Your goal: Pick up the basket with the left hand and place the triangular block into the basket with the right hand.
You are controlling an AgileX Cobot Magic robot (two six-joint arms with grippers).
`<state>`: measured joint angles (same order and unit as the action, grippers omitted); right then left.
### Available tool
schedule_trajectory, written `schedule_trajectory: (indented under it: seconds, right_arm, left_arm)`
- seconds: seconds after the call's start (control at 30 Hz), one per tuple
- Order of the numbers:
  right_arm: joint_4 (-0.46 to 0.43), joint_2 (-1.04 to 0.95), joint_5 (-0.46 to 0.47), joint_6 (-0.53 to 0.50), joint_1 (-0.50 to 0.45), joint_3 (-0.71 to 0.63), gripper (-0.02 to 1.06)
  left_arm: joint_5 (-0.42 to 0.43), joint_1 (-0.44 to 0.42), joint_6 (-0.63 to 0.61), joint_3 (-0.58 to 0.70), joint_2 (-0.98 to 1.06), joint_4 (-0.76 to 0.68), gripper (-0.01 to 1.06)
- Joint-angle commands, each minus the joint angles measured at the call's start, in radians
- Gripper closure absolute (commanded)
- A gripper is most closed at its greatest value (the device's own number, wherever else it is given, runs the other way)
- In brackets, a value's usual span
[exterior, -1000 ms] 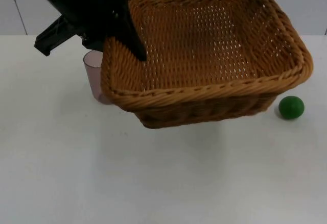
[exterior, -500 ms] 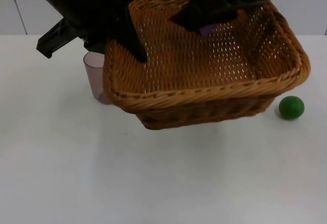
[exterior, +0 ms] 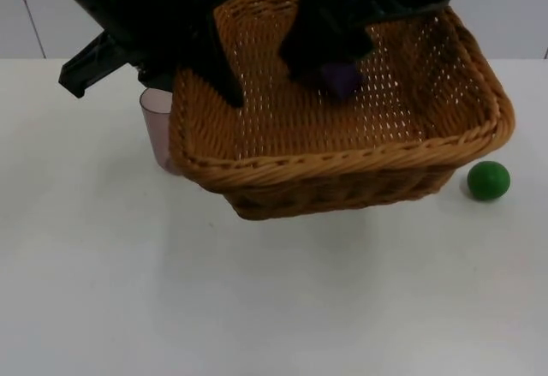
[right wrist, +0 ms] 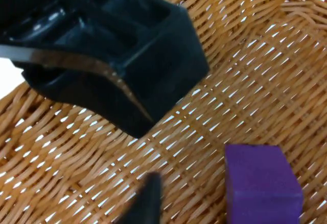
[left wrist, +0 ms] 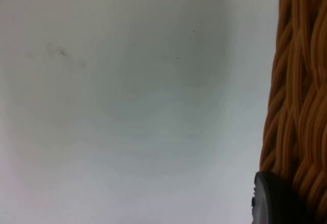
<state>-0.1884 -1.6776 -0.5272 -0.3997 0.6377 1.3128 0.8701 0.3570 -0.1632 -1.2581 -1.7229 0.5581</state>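
left pincer (exterior: pixel 224 85) clamped on basket (exterior: pixel 342 166) rim | right pincer (exterior: pixel 330 72) apart over purple block (right wrist: pixel 261 180)

Colours and patterns on the table

The basket (exterior: pixel 342 149) is woven in orange-brown wicker, with an open lattice of small gaps across its floor. A purple block (right wrist: pixel 261 183) is seen against that weave. A green ball (exterior: pixel 488 180) and a translucent pinkish cup (exterior: pixel 158 128) are set on the white table (exterior: pixel 274 299). Both arms are black.
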Motion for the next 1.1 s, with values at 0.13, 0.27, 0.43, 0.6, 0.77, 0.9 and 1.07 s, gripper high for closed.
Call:
schedule_trajectory:
  seconds: [0.13,0.27,0.43,0.6,0.77,0.9,1.07]
  right_arm:
    - [0.007,0.025,-0.004,-0.001,0.003,-0.005,0.0]
    - [0.005,0.11,-0.037,-0.001,0.003,-0.005,0.0]
    - [0.035,0.2,-0.085,0.01,0.001,-0.005,0.0]
    - [0.243,0.395,-0.108,0.208,-0.009,-0.005,0.0]
    - [0.351,0.561,-0.152,0.329,-0.069,-0.005,0.0]
    - [0.351,0.657,-0.192,0.331,-0.13,-0.005,0.0]
    - [0.351,0.74,-0.252,0.331,-0.189,-0.005,0.0]
  left_arm:
    - [-0.006,0.005,-0.002,-0.003,0.009,0.002,1.05]
    - [-0.002,0.005,-0.002,-0.003,0.009,-0.003,1.05]
    - [-0.002,0.005,-0.002,-0.003,0.009,-0.01,1.05]
    - [-0.002,0.005,-0.002,-0.003,0.008,-0.025,1.05]
    - [-0.006,0.005,-0.002,-0.003,0.006,-0.025,1.05]
    - [-0.012,0.008,0.001,-0.003,-0.003,-0.025,1.05]
    - [-0.13,0.041,0.001,0.065,-0.003,-0.029,1.05]
